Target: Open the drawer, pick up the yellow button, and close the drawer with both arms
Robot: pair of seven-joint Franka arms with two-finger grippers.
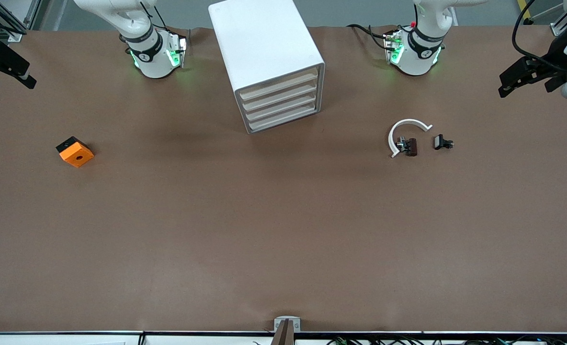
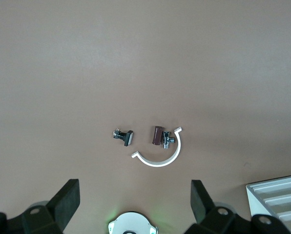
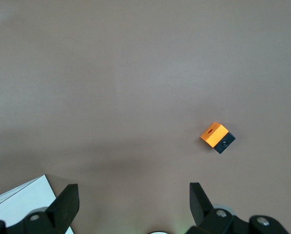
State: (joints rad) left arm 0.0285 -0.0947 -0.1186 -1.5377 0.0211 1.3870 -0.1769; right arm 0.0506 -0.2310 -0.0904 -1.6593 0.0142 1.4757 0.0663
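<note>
- Task not yet begun. The drawer (image 1: 277,80), uppermost of four in the white cabinet (image 1: 264,43), sits flush with the three below it.
- The button is not in sight in any view; I judge it lies inside the closed drawer.
- My left tool (image 2: 135,202) hangs high over the left arm's end of the worktop (image 1: 283,230), fingers (image 2: 67,200) set wide apart, gripping nothing. Below it: a white C-shaped clip (image 1: 405,134), a small brown-and-metal part (image 1: 408,146) just inside the clip's curve, and a small black-and-silver part (image 1: 442,142) just beside them.
- My right tool (image 3: 133,202) hangs high over the right arm's end, fingers spread as well, empty. An orange square block (image 1: 75,152) with a hole and a black side lies below it, well apart from the cabinet.
- Both arms wait.
- Next move, as I read it: bring one tool down to the top drawer's beige front edge and pull it toward the front camera, with the other tool bracing the cabinet if it slides.
- The drawer fronts are thin and closely stacked; catching the second one by mistake is the risk.
- Nothing lies on the worktop in front of the drawers.
</note>
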